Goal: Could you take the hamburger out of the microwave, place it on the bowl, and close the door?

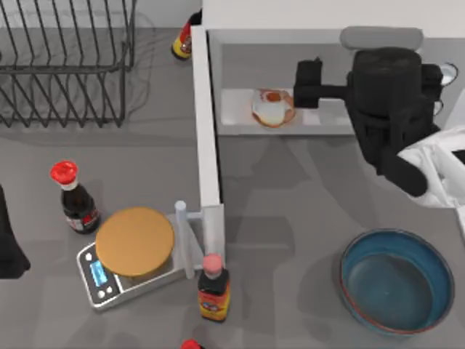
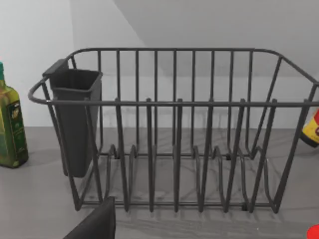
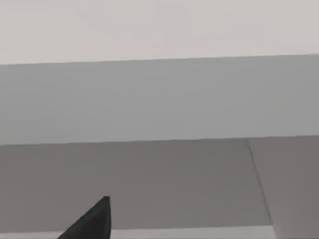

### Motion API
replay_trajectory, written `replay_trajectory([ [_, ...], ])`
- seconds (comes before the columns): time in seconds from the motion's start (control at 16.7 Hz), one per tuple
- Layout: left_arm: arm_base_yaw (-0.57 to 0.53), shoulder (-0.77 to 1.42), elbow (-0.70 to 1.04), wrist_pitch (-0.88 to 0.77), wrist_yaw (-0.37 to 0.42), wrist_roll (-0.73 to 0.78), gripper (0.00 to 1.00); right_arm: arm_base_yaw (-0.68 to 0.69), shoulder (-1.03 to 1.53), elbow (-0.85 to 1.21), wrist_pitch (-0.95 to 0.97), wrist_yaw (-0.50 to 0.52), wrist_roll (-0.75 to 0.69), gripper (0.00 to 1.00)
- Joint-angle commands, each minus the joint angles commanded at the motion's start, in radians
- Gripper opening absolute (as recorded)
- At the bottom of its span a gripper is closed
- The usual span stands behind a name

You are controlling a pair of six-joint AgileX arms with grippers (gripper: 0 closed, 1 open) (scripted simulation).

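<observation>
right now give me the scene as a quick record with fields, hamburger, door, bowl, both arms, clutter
hamburger: inside the microwave, on its floor near the front edge
door: swung open, edge-on toward the table's front
bowl: empty, front right of the table
right gripper: in front of the microwave's opening, just right of the hamburger, not holding it
left arm: parked at the table's left edge
clutter: dish rack back left, scale and sauce bottle by the door's end

The microwave (image 1: 320,22) runs off the far edge; the right gripper's (image 1: 309,83) finger spread is unreadable — the left arm (image 1: 11,240) is cropped at the left.
</observation>
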Motion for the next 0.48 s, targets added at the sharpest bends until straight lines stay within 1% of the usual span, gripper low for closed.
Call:
replay_trajectory([
  [0.24, 0.0, 0.0, 0.0, 0.0, 0.0, 0.0, 1.0, 0.086, 0.336, 0.169, 0.107, 0.085, 0.037, 1.0],
  [0.48, 0.0, 0.0, 0.0, 0.0, 0.0, 0.0, 1.0, 0.144, 0.564, 0.283, 0.179, 0.141, 0.062, 1.0],
])
